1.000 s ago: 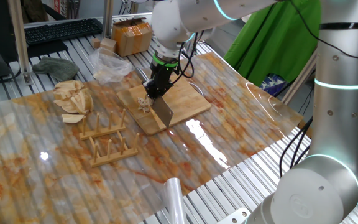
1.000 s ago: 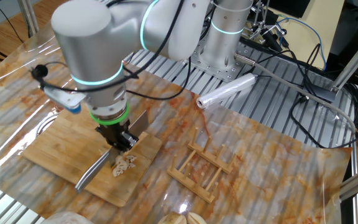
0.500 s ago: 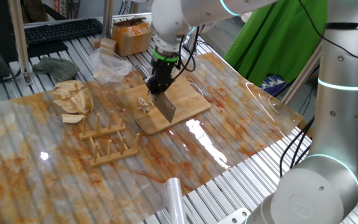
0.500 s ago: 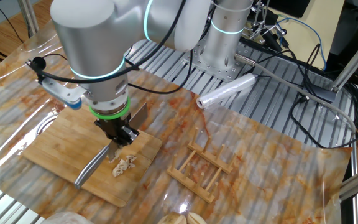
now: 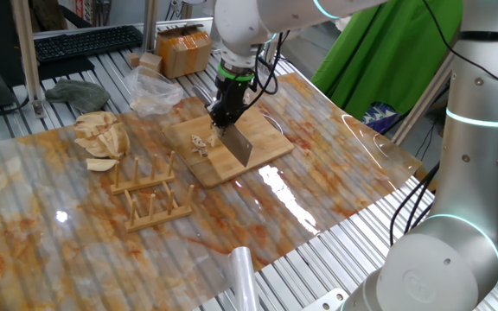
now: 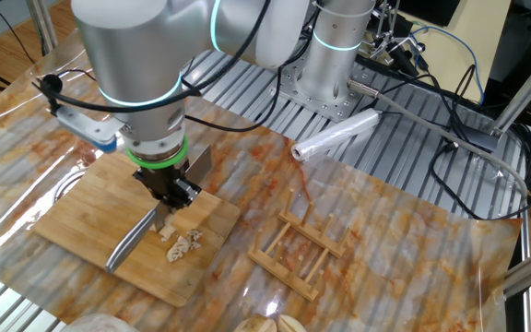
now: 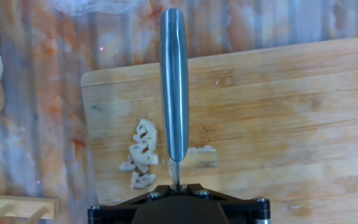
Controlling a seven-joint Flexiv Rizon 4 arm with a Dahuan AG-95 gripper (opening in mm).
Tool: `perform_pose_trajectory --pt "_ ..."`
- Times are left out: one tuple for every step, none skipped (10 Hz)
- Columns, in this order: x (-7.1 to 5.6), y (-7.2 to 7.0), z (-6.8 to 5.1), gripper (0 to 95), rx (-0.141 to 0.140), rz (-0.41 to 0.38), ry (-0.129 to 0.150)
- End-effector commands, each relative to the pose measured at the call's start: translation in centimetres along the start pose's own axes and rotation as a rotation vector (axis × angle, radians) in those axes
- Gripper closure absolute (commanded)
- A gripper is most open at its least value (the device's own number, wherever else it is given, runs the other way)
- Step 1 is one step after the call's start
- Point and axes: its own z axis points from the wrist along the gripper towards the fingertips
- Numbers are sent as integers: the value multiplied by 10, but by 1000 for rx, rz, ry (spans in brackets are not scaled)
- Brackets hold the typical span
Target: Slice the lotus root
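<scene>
Cleaver [image 7: 174, 81]: brushed steel, smooth, satin sheen. Cutting board [image 7: 278, 118]: light bamboo, matt, visible grain strips. Lotus root slices [image 7: 142, 152]: pale, matt, holed cut faces. Table cover [image 5: 318, 181]: glossy clear plastic sheet over orange-marbled print, strong glare. Rack [image 5: 150, 194]: bare light wood, matt. Table edge [image 6: 247, 92]: ribbed aluminium. Arm shell [image 6: 136, 46]: smooth grey, semi-gloss. Bag [image 5: 154, 91]: crinkled clear plastic.

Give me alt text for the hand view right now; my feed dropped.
Seen from above, the cleaver held in the hand runs up the middle of the frame over a wooden cutting board. Thin lotus root slices lie left of the blade and a pale uncut piece right of it. A plastic bag lies beyond the board.
</scene>
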Motion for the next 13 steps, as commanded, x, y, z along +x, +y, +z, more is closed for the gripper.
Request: perform_pose_trajectory --pt "1 -2 0 950 -2 -4 -2" --pt "1 -3 0 950 -2 -5 -2" --pt "1 -3 0 950 -2 -5 -2" --pt "0 -3 0 950 -2 -4 -2" --pt "-1 -3 0 950 -2 -4 -2" --pt "-2 -4 -1 950 0 -5 -2" --pt "-3 -4 -1 950 -1 -7 -2" --pt "-4 -4 -1 950 -3 -7 -2" --pt "-4 -4 0 950 -2 -9 -2" --pt "-5 -3 6 950 -5 -11 -5" --pt "-9 -1 22 950 -5 -20 -11" --pt "-11 -1 33 950 -7 -22 -22" --pt "-13 0 45 950 -15 -19 -30"
